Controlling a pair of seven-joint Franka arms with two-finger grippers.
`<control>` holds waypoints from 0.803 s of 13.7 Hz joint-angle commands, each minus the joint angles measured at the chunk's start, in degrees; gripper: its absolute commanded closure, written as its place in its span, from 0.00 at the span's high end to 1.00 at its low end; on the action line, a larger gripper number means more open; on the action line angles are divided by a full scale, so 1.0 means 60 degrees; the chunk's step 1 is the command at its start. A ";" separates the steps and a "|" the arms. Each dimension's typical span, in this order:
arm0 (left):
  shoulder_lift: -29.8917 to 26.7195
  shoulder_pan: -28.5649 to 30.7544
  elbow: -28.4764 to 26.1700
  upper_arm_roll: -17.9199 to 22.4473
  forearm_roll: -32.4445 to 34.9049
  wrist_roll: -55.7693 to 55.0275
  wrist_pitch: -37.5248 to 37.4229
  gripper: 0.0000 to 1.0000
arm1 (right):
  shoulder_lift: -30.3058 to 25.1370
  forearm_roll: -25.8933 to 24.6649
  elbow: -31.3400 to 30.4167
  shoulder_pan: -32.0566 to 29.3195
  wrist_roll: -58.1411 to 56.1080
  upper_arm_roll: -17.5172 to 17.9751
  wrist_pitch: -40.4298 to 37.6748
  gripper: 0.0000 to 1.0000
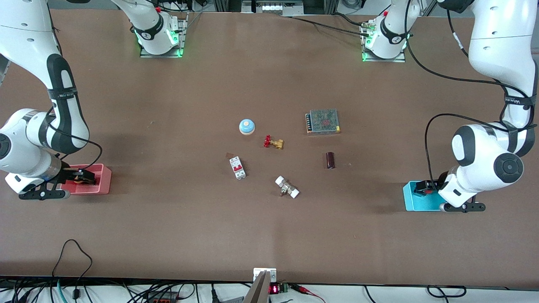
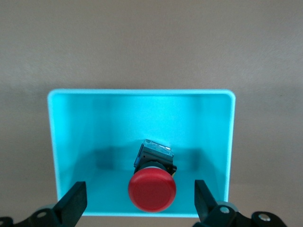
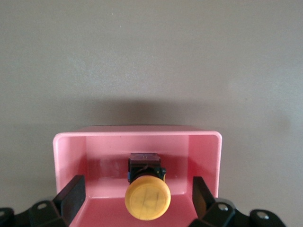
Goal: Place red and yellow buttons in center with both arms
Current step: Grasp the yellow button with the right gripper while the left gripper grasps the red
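The red button point(image 2: 151, 191) stands in the cyan bin point(image 2: 142, 92) at the left arm's end of the table. My left gripper point(image 2: 139, 204) is open, and its fingers point(image 2: 73, 204) flank the red cap without touching it. The yellow button point(image 3: 147, 198) stands in the pink bin point(image 3: 137, 135) at the right arm's end. My right gripper point(image 3: 137, 196) is open, with its fingers point(image 3: 201, 196) on either side of the yellow cap, apart from it. In the front view the left gripper point(image 1: 423, 188) is over the cyan bin point(image 1: 410, 198) and the right gripper point(image 1: 84, 176) is over the pink bin point(image 1: 105, 182).
Around the table's middle lie a blue dome on a tan base point(image 1: 246, 126), a red-handled brass valve point(image 1: 273, 143), a white circuit breaker point(image 1: 237, 167), a white-ended fitting point(image 1: 287, 187), a dark cylinder point(image 1: 330, 160) and a mesh-topped power supply point(image 1: 323, 121).
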 commanded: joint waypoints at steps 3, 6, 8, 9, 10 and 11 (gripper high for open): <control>0.0040 0.0003 -0.0057 -0.0025 0.0115 0.0168 -0.0021 0.83 | 0.0340 0.0238 0.0159 -0.0202 -0.0905 0.0098 0.0009 1.00; 0.0011 -0.0012 -0.0013 -0.0025 0.0115 0.0154 -0.0051 0.55 | 0.0486 0.0238 0.0159 -0.0349 -0.1186 0.0113 0.0008 1.00; -0.0018 -0.0012 0.0045 -0.0025 0.0100 0.0125 -0.0051 0.41 | 0.0486 0.0238 0.0174 -0.0349 -0.1274 0.0113 0.0009 0.97; -0.0047 -0.0026 0.0060 -0.0025 0.0100 0.0124 -0.0051 0.35 | 0.0486 0.0238 0.0174 -0.0349 -0.1274 0.0113 0.0023 0.95; -0.0091 -0.0026 0.0089 -0.0040 0.0100 0.0110 -0.0051 0.30 | 0.0486 0.0267 0.0174 -0.0349 -0.1230 0.0113 0.0023 0.93; -0.0208 -0.0026 0.0104 -0.0040 0.0100 0.0124 -0.0051 0.26 | 0.0501 0.0426 0.0174 -0.0349 -0.1230 0.0113 0.0038 0.93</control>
